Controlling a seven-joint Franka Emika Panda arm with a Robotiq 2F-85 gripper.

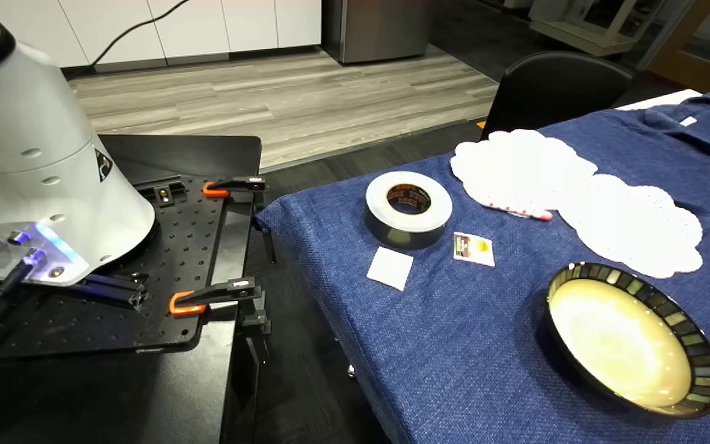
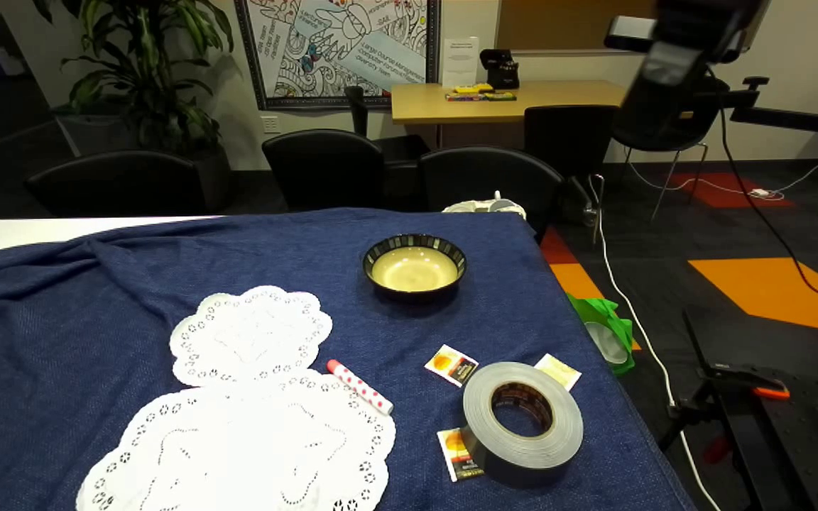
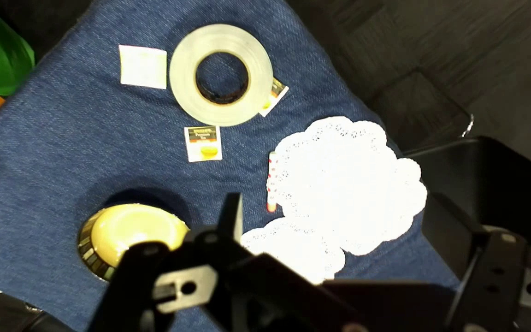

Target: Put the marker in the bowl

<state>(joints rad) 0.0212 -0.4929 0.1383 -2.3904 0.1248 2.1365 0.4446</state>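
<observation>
Jaws spread, nothing between them; wrist view: gripper (image 3: 339,214) over the cloth (image 3: 85,138), marker (image 3: 272,182) unpicked along the edge of a doily (image 3: 351,184) | in an exterior view: bowl (image 1: 623,345) holds no marker, so pick-up, carry and release all seem left | in an exterior view: arm (image 2: 667,65) blurred, raised, well apart from marker

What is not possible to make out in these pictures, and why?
In the wrist view: part of the bowl, hidden by the gripper.
In an exterior view: part of a printed packet, hidden by the tape roll.
In an exterior view: part of the larger doily, cut by the bottom edge.
In an exterior view: the arm's end, blurred, cut by the top edge.
In all views: any lettering on the marker, too small.
</observation>
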